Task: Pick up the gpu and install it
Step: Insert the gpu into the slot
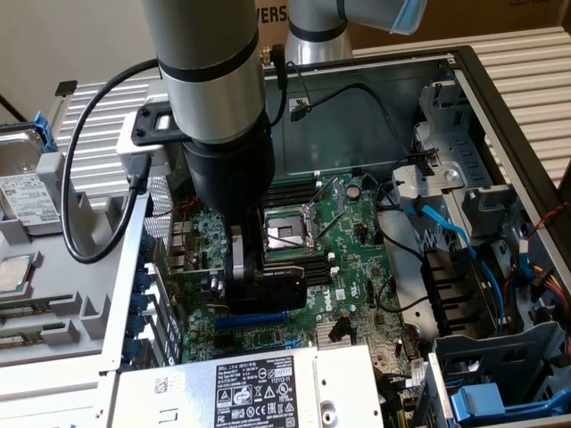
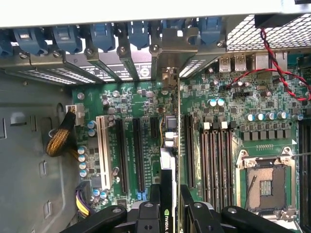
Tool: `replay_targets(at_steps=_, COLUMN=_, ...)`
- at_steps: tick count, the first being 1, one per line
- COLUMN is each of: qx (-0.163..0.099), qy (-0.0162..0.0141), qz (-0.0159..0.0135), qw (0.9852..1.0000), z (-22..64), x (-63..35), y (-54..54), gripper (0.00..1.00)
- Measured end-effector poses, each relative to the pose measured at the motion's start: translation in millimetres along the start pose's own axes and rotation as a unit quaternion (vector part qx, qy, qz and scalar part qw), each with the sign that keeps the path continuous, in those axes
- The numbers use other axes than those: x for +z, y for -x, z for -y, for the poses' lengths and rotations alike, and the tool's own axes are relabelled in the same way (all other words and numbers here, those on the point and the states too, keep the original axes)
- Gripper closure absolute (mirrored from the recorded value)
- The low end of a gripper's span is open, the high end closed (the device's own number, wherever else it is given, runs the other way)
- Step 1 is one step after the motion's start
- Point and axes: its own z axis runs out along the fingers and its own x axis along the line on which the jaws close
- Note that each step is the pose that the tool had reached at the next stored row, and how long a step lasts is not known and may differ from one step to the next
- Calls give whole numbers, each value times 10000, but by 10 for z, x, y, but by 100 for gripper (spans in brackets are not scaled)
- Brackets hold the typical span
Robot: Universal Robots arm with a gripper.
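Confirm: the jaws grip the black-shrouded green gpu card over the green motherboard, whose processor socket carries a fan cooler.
One thing is wrong: the wrist view shows the square metal processor socket bare, with no cooler. The rest stands: the jaws grip the black-shrouded green gpu card over the green motherboard.

Robotics lab or computer-assembly workbench, indoors. Open desktop computer case (image 1: 464, 71) lies on side, green motherboard (image 1: 348, 241) exposed, power supply (image 1: 259, 388) at near edge. Bare hard drive (image 1: 22, 201) and processor chip (image 1: 13, 272) sit on grey tray (image 1: 71, 267) at exterior view's left. Grey robot arm (image 1: 210, 80) reaches into case, gripper (image 2: 170, 199) clamped on gpu (image 2: 166, 167). Cardboard box (image 1: 482, 27) far behind. Ribbed metal surface (image 1: 526, 62) beside case.
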Motion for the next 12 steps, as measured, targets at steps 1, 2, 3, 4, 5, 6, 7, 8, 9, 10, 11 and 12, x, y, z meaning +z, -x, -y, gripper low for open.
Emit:
replay_targets(at_steps=1, qx=0, qy=0, qz=0, qw=10000, z=-1, x=1, y=0, gripper=74)
replay_targets(at_steps=2, qx=0, qy=0, qz=0, qw=10000, z=-2, x=2, y=0, gripper=74)
replay_targets(at_steps=3, qx=1, qy=0, qz=0, qw=10000, z=-6, x=3, y=0, gripper=74)
replay_targets(at_steps=4, qx=1, qy=0, qz=0, qw=10000, z=-8, x=4, y=0, gripper=74)
replay_targets(at_steps=5, qx=0, qy=0, qz=0, qw=10000, z=-8, x=5, y=-1, gripper=74)
replay_targets(at_steps=6, qx=0, qy=0, qz=0, qw=10000, z=-9, x=7, y=-1, gripper=74)
replay_targets(at_steps=7, qx=0, qy=0, qz=0, qw=10000, z=-9, x=8, y=-1, gripper=74)
replay_targets(at_steps=8, qx=0, qy=0, qz=-1, qw=10000, z=-9, x=8, y=-1, gripper=74)
replay_targets(at_steps=9, qx=0, qy=0, qz=0, qw=10000, z=-9, x=9, y=-1, gripper=74)
replay_targets(at_steps=10, qx=0, qy=0, qz=0, qw=10000, z=-10, x=11, y=-1, gripper=74)
replay_targets(at_steps=11, qx=0, qy=0, qz=0, qw=10000, z=-10, x=12, y=-1, gripper=74)
replay_targets(at_steps=12, qx=0, qy=0, qz=0, qw=10000, z=-10, x=14, y=0, gripper=74)
